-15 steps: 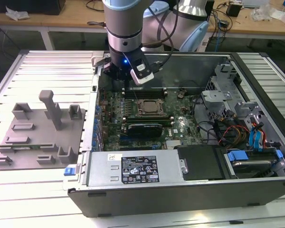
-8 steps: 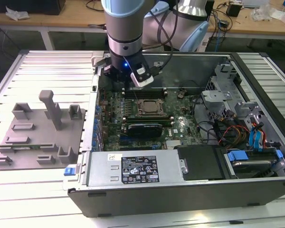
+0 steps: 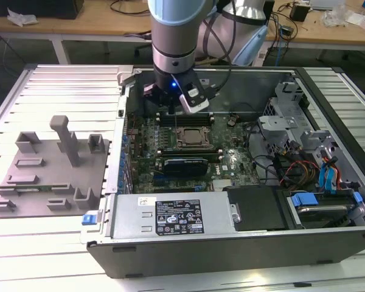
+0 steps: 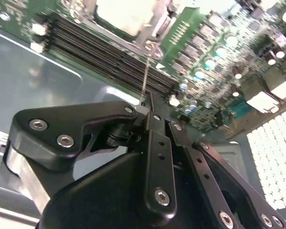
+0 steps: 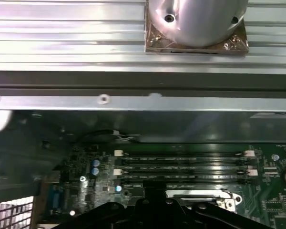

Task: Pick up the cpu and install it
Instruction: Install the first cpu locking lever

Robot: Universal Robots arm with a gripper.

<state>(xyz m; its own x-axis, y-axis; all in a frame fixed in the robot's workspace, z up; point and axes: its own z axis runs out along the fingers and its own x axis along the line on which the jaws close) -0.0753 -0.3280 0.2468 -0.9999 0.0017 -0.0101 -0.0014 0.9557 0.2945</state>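
The cpu [image 3: 191,137] lies flat in the dark socket frame on the green motherboard inside the open computer case, its silvery-white top plate facing up. In the second wrist view the cpu [image 4: 124,16] sits just beyond the memory slots. My gripper [image 3: 173,108] hangs over the board on the far side of the socket, toward the case's back wall. Its black fingers [image 4: 155,119] are shut on the tip of the thin metal socket lever [image 4: 145,76], which stands up from the socket's edge. Nothing else is between the fingers.
A grey fixture with upright pegs [image 3: 55,164] lies on the exterior view's left. A silver box with a white label [image 3: 176,216] fills the case's near side. A black card [image 3: 182,164] sits in front of the socket. Cables and drive bays [image 3: 316,170] crowd the right. Memory slots [image 5: 181,164] flank the socket.
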